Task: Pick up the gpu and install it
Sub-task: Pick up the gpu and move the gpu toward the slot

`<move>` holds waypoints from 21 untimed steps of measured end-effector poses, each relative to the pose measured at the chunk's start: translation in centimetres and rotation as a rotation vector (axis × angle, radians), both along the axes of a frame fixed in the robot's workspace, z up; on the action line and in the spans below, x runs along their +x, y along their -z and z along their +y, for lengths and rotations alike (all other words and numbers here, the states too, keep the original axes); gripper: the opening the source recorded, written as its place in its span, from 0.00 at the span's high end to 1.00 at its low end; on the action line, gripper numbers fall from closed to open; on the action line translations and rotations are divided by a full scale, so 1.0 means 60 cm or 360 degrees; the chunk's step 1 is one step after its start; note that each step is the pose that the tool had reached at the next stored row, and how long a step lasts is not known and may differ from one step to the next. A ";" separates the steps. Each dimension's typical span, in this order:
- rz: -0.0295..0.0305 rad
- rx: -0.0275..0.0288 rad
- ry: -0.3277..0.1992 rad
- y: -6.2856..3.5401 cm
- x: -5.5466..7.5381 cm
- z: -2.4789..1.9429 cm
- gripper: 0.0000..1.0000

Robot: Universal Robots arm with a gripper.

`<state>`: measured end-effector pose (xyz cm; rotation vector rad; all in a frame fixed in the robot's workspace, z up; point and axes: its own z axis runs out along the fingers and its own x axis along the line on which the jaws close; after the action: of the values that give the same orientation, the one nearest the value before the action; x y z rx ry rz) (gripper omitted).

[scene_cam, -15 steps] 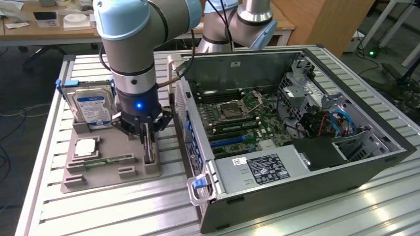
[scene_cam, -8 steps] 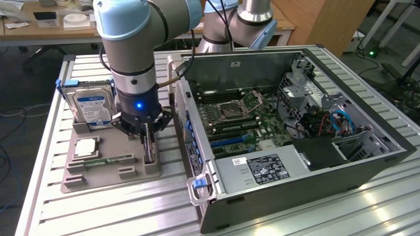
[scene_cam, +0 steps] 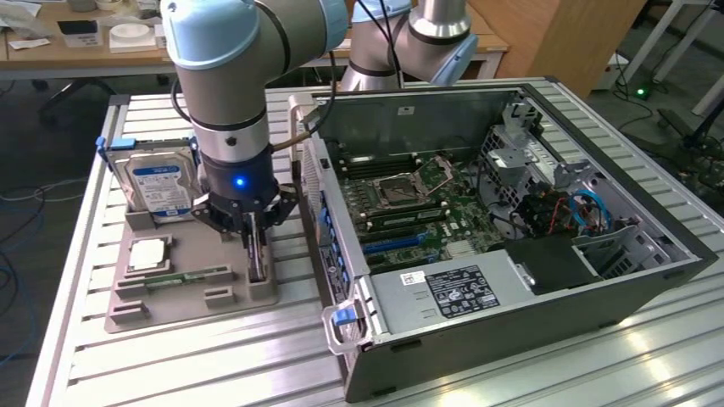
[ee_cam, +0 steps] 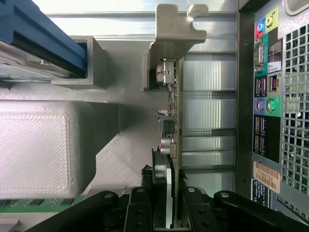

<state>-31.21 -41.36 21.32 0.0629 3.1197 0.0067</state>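
On the tabletop (scene_cam: 203,360), at the exterior view's left of the open computer case (scene_cam: 509,212), we see a grey holder tray (scene_cam: 232,298) with the arm reaching straight down over it. Our claw (scene_cam: 256,242) sits low on the gpu (scene_cam: 259,264), which stands on edge in a slot at the side of the tray nearest the case. A hard drive (scene_cam: 158,188) with a blue-white label stands upright at the tray's far end, and a narrow memory stick (scene_cam: 186,277) stands on its long edge near the front. From the wrist, we look along the gpu (ee_cam: 176,111) edge-on, its silver bracket at the far end and the card still seated in the holder tray (ee_cam: 120,159). The claw (ee_cam: 168,212) is narrowed onto the card, with black fingers (ee_cam: 140,210) against each face and no gap that we can make out. The hard drive (ee_cam: 34,43) sits in its blue carrier to one side, and the computer case (ee_cam: 270,96) shows its rear ports just beside the card on the other.
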 end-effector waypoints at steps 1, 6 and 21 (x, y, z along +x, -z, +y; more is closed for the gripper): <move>0.00000 0.00001 0.0000 0.000 0.000 0.0000 0.72; 0.00001 0.00000 0.0000 -0.005 0.000 0.0000 0.72; 0.00001 0.00000 0.0000 -0.062 0.000 0.0000 0.72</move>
<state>-31.21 -41.36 25.06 0.0629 3.1198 0.0067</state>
